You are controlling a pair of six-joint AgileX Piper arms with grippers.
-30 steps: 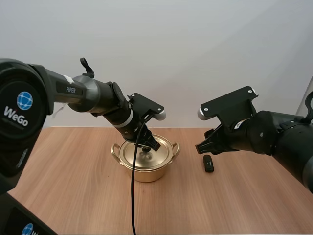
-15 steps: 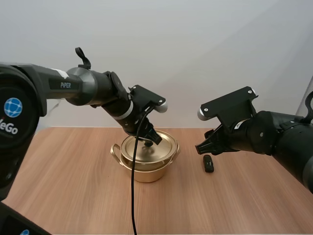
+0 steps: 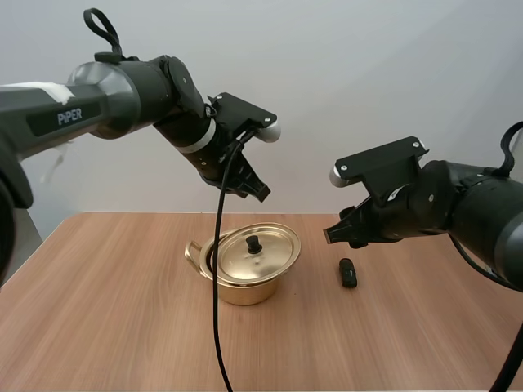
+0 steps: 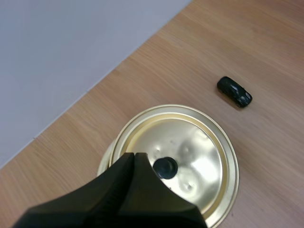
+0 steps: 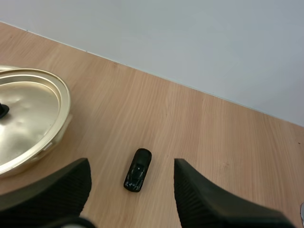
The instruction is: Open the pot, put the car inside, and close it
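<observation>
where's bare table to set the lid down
Bare table lies left of the pot and in front of it, toward the arm bases; more lies right of the car. The strip between pot and car is narrow, with the open right hand hovering over it.

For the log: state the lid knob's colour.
The knob is black; the left wrist view shows it best.
</observation>
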